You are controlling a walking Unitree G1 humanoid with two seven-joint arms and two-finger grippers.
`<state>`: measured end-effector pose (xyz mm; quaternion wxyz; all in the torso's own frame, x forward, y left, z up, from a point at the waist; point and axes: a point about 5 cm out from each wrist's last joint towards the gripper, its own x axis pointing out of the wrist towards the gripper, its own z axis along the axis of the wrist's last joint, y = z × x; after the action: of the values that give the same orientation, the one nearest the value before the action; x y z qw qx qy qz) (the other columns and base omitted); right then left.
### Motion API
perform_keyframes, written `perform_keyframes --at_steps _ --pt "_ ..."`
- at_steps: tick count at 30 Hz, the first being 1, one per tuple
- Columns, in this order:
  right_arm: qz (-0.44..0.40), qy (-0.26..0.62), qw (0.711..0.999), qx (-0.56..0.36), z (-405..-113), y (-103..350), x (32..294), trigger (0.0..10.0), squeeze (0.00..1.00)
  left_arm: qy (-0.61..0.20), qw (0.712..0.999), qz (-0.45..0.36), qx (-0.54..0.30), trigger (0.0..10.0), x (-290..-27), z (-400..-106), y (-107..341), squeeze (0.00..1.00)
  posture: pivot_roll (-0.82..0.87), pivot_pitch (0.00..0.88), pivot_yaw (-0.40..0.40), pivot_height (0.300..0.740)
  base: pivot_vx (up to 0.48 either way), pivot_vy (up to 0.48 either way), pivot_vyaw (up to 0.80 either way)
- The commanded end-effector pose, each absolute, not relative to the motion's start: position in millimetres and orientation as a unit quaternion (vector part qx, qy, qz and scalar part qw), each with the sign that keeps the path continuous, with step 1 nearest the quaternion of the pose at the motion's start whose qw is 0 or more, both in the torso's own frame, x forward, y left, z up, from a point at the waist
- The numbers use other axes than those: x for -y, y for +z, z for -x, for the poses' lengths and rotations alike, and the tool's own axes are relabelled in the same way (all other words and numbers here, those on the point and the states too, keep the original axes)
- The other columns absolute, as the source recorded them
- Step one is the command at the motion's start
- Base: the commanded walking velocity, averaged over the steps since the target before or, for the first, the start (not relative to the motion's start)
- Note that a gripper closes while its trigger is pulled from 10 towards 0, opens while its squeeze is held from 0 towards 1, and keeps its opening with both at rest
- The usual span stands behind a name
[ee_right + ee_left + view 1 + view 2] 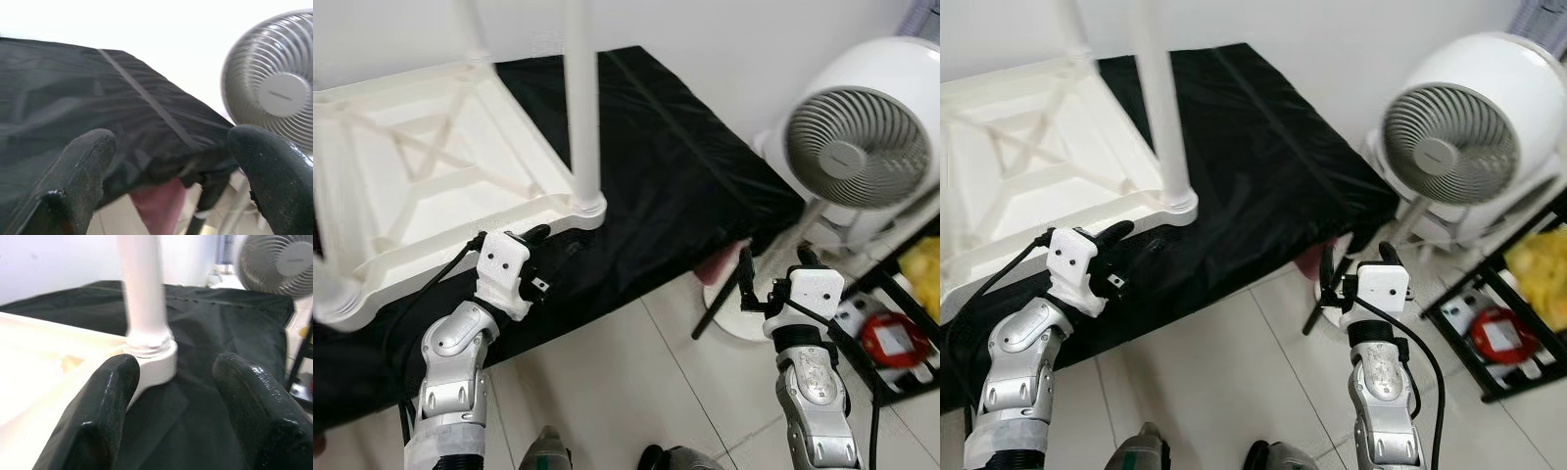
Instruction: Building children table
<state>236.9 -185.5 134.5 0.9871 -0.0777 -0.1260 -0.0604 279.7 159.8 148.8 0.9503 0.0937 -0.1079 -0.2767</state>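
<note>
At the near edge of the black-covered bench (pixel 685 176), the upturned white children's table (pixel 421 186) lies underside up, and its near corner socket carries a white leg (pixel 580 108) standing straight up, long axis vertical. The left pincer (pixel 540 257) sits just short of that corner, black fingers (pixel 105 401) spread wide with nothing between them; in its wrist view the leg's collar (pixel 149 345) lies dead ahead, a touch toward one finger. So the left arm is plainly the nearer one, and a forward reach looks like all it needs to close across the upright post. The right pincer (pixel 771 279) hovers well apart off the bench's near right corner, spread and empty, close to the white fan (pixel 862 147).
</note>
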Motion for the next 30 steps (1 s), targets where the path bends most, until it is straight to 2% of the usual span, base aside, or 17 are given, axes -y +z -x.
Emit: perform_keyframes --at_steps 1,18,19,24,25,30 --pt "0.090 -0.067 0.985 0.130 -235.7 135.3 188.7 10.0 0.00 -0.197 0.971 -0.080 0.110 10.0 -163.7 -288.6 148.8 0.00 0.09 0.051 -0.033 0.740 0.000 0.000 0.80" --pt "0.094 -0.089 0.982 0.137 -246.5 141.0 198.3 10.0 0.00 -0.199 0.973 -0.060 0.103 10.0 -142.4 -311.0 146.9 0.00 0.04 0.063 -0.063 0.740 0.000 0.000 0.80" --pt "0.093 -0.095 0.981 0.139 -250.4 143.7 201.2 10.0 0.00 -0.176 0.978 -0.034 0.105 10.0 -133.4 -319.3 147.6 0.00 0.03 0.055 -0.075 0.740 0.000 -0.480 0.80" --pt "0.092 -0.095 0.981 0.139 -251.3 144.2 201.4 10.0 0.00 -0.168 0.979 -0.030 0.108 10.0 -131.1 -321.6 149.2 0.00 0.03 0.055 -0.075 0.740 0.000 -0.480 0.80" --pt "0.093 -0.089 0.982 0.138 -253.8 144.4 198.9 10.0 0.00 -0.154 0.983 -0.004 0.104 10.0 -131.8 -327.5 150.6 0.00 0.03 0.049 -0.094 0.740 0.000 0.000 0.80" --pt "0.093 -0.087 0.982 0.138 -254.5 144.4 198.2 10.0 0.00 -0.151 0.983 0.002 0.102 10.0 -132.1 -329.1 150.5 0.00 0.03 0.049 -0.094 0.740 0.000 0.000 0.80"
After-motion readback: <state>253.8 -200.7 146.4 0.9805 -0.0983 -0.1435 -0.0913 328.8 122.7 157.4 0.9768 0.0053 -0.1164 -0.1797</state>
